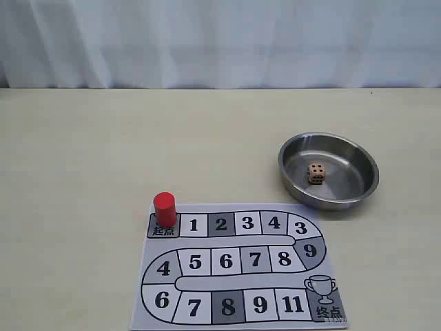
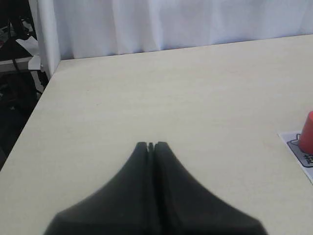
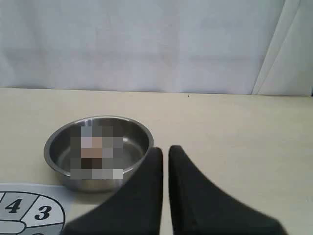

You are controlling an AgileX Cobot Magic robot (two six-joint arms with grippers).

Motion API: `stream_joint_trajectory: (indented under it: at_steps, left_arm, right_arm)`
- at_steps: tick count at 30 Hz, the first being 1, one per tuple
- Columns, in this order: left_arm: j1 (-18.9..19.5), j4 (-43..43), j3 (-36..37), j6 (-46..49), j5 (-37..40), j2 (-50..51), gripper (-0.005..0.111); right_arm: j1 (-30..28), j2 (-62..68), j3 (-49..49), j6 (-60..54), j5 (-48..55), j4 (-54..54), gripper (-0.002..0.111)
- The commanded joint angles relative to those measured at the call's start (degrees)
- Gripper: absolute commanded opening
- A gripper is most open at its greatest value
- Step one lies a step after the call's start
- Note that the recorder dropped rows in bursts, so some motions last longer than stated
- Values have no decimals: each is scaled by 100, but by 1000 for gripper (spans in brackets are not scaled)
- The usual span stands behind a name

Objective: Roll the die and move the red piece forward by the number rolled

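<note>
Now: die point(image 1: 316, 173) lies in steel bowl point(image 1: 329, 204); red piece point(image 1: 165, 208) upright on start square of board point(image 1: 227, 283). Both empty: left fingers point(image 2: 142, 161) pressed together, right fingers point(image 3: 154, 166) likewise. To grab die well, spread right fingers, drop straight over it, pinch flat faces, stay clear of rim.

Even, diffuse light is filling all views. The steel bowl point(image 1: 355, 160) is casting a faint shadow and carrying soft glare. A pixelated block is masking its interior in the right wrist view.
</note>
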Motion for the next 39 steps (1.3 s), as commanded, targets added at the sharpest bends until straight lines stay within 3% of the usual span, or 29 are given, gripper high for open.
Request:
stream_joint_trajectory:
  at_steps: [1, 14, 23, 29, 39]
  left_arm:
    - [0, -30, 11, -23, -59, -1, 0]
    - [0, -30, 11, -23, -59, -1, 0]
    - [0, -30, 11, -23, -59, -1, 0]
    - [0, -40, 11, -23, -59, -1, 0]
    - [0, -40, 11, -23, -59, -1, 0]
  right_arm:
    - [2, -30, 18, -50, -69, -41, 4]
    - [2, -30, 18, -50, -239, -47, 4]
    - [2, -30, 15, 538, -2783, 257, 4]
    - [2, -30, -1233, 703, -1432, 257, 4]
    - [2, 1835, -3382, 645, 532, 184, 4]
